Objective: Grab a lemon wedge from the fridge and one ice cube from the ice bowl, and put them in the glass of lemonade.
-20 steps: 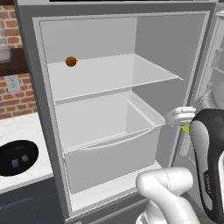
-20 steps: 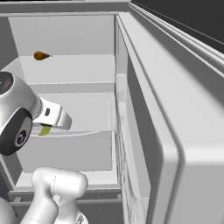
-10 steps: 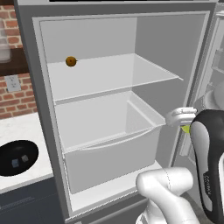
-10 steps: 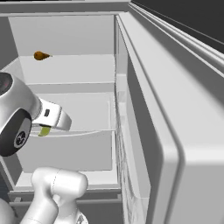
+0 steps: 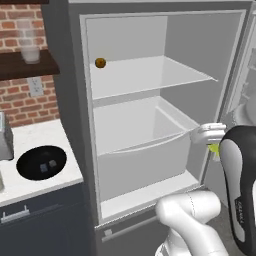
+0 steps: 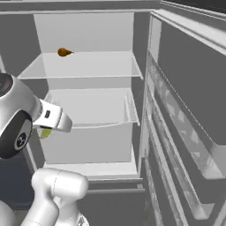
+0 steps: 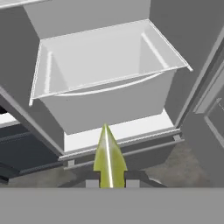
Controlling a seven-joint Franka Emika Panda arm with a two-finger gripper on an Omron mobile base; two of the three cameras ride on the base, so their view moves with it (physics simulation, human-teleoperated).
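My gripper (image 7: 109, 181) is shut on the lemon wedge (image 7: 108, 156), a small yellow-green sliver sticking up between the finger tips. In the base views the wedge (image 5: 215, 148) (image 6: 44, 132) peeks out under the white hand, in front of the open fridge (image 5: 150, 45) and outside its lower drawer (image 7: 105, 100). The black ice bowl (image 5: 30, 172) sits on the white counter left of the fridge with ice cubes (image 5: 47, 165) in it. The glass of lemonade is out of view.
An orange-brown pear (image 5: 100, 63) (image 6: 64, 52) lies on the fridge's upper shelf. The open fridge door (image 6: 190, 110) stands at the right. A frosted glass (image 5: 30, 47) stands on a dark wall shelf above the counter. Dark cabinets lie below the counter.
The hand with the lemon wedge has edged slightly back from the fridge. Nothing else has moved.
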